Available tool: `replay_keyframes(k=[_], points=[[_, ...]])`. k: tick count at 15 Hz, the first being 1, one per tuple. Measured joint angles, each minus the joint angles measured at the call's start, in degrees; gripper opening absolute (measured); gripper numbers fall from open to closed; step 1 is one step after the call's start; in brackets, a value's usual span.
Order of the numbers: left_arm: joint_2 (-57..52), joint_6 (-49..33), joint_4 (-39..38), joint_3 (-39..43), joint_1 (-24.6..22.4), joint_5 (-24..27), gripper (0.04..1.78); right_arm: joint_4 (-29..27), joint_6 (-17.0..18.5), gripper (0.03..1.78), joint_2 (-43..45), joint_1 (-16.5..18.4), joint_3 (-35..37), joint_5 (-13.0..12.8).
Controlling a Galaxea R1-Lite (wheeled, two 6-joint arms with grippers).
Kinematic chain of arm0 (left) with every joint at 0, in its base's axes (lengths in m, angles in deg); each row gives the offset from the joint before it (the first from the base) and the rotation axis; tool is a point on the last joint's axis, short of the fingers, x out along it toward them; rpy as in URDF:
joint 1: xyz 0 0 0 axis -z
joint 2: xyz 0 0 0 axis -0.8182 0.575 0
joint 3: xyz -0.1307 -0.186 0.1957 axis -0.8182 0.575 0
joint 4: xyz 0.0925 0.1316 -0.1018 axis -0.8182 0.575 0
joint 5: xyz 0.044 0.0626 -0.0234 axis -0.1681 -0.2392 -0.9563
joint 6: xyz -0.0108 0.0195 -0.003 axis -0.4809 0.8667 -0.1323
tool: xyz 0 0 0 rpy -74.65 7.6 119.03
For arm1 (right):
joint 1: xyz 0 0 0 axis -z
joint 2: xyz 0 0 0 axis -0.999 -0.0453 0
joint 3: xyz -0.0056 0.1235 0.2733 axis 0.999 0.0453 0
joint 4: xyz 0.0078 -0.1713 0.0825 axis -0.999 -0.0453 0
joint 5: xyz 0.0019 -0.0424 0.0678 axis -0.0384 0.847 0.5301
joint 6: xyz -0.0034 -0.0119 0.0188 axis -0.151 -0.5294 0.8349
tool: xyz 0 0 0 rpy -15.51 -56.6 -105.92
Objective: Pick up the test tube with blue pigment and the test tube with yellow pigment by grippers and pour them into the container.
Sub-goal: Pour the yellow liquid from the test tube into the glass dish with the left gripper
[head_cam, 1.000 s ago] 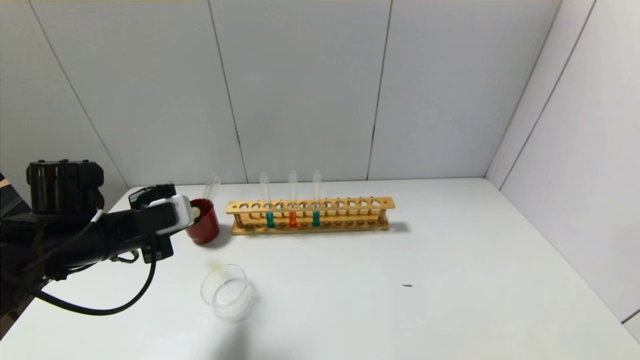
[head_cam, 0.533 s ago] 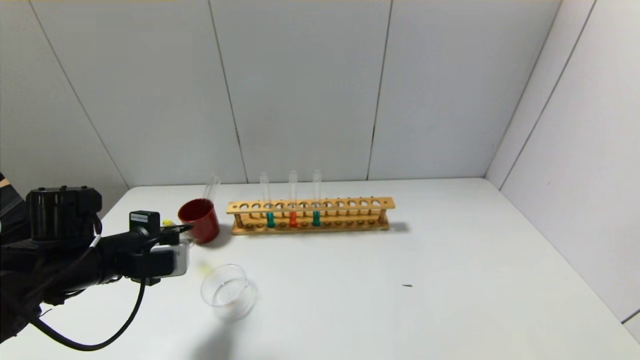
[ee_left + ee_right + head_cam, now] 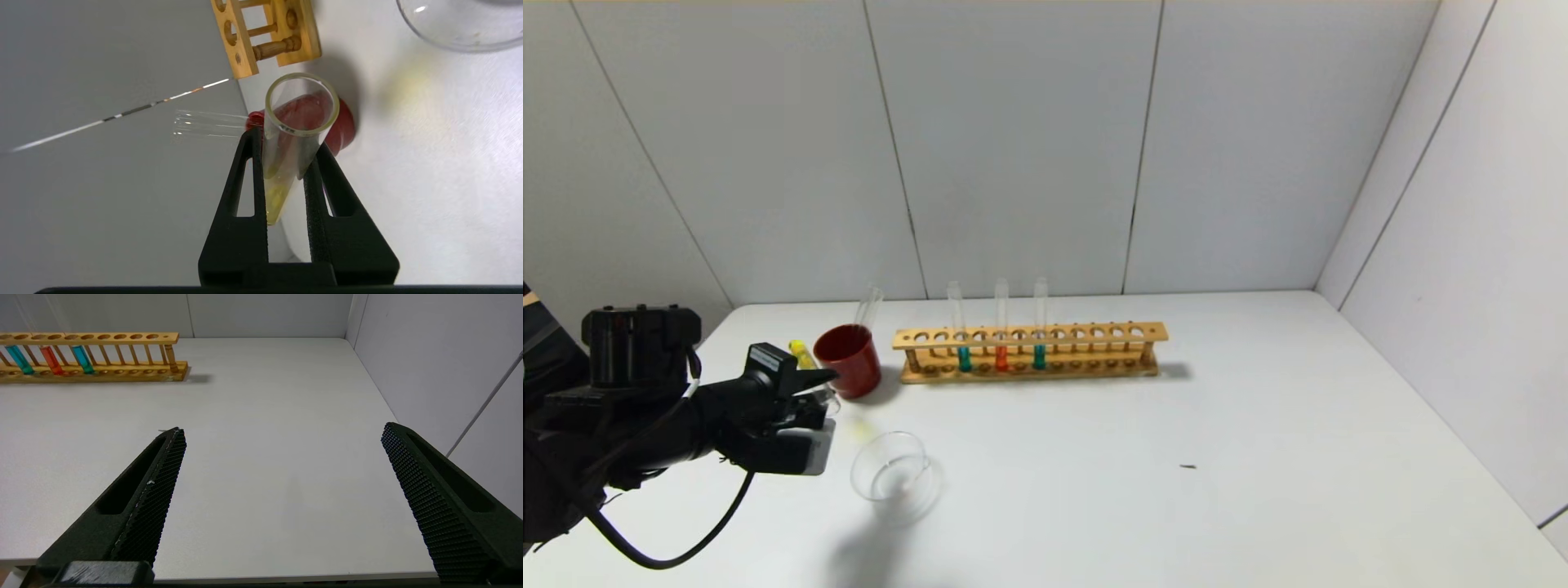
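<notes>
Left gripper [image 3: 286, 163] clamped on the yellow tube [image 3: 292, 134], held tilted with its mouth toward the glass dish [image 3: 890, 474], just beside it and short of the rim, presumably lining up a pour. Blue tube [image 3: 1039, 347] upright in the rack [image 3: 1094, 335]. Right gripper [image 3: 282, 490] wide open over bare bench [image 3: 265, 416], idle.

Left gripper [image 3: 821, 392] jaws clamped; right gripper [image 3: 282, 437] jaws wide.
</notes>
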Motion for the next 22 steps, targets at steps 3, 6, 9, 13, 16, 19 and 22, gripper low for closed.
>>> replay_keyframes(k=[3, 6, 9, 13, 16, 19, 22], points=[[0.39, 5.61, 0.11, 0.20, 0.90, -0.90, 0.31, 0.00, 0.00, 1.75, 0.00, 0.00, 0.00, 0.02], [0.61, 6.62, 0.06, 1.02, 2.01, -3.28, 0.31, 0.00, 0.00, 1.75, 0.00, 0.00, 0.00, 0.02], [1.90, 6.79, -0.22, 0.83, 2.95, -3.85, 0.31, 0.00, 0.00, 1.75, 0.00, 0.00, 0.00, 0.02], [3.44, 9.30, -0.20, -1.07, 3.28, -4.63, 0.31, 0.00, 0.00, 1.75, 0.00, 0.00, 0.00, 0.02], [4.82, 12.25, 0.11, -2.10, 3.77, -4.88, 0.31, 0.00, 0.00, 1.75, 0.00, 0.00, 0.00, 0.00], [6.23, 16.16, -0.02, -2.94, 4.35, -5.13, 0.31, 0.00, 0.00, 1.75, 0.00, 0.00, 0.00, 0.02], [7.22, 17.62, -0.05, -3.80, 4.71, -7.06, 0.31, 0.00, 0.00, 1.75, 0.00, 0.00, 0.00, 0.00]])
